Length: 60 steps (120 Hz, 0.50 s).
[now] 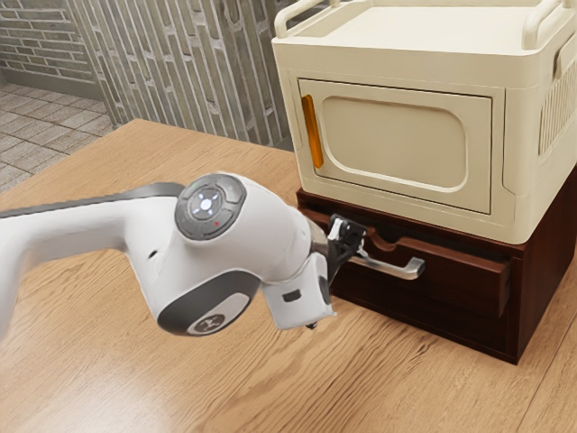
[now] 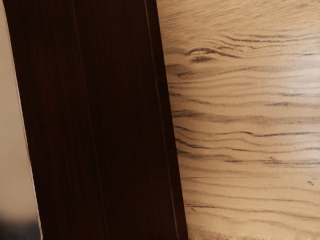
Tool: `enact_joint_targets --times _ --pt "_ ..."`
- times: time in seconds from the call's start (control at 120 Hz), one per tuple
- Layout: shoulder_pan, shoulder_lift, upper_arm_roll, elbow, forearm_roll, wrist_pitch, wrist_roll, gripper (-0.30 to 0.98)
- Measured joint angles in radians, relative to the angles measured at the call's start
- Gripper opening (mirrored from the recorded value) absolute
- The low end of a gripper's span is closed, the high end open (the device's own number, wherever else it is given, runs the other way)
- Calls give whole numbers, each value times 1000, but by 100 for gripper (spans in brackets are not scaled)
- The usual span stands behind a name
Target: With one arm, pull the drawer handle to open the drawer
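The drawer [image 1: 460, 281] juts slightly past the cabinet's [image 1: 541, 293] front edge. The gripper [image 1: 346, 234] is at the handle [image 1: 389, 267]; whether clamped or apart, I cannot tell.

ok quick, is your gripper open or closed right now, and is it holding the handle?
Gripper: it's right by the handle, but I can't tell if it's open, closed or holding it.
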<state>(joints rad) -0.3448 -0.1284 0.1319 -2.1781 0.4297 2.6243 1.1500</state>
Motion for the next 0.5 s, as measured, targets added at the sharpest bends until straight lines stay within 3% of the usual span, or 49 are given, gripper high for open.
enact_joint_targets --times 0.275,0.5 --pt "-10 -45 0 -36 3 -36 4 68" --pt "-19 -97 0 -75 4 -44 5 51"
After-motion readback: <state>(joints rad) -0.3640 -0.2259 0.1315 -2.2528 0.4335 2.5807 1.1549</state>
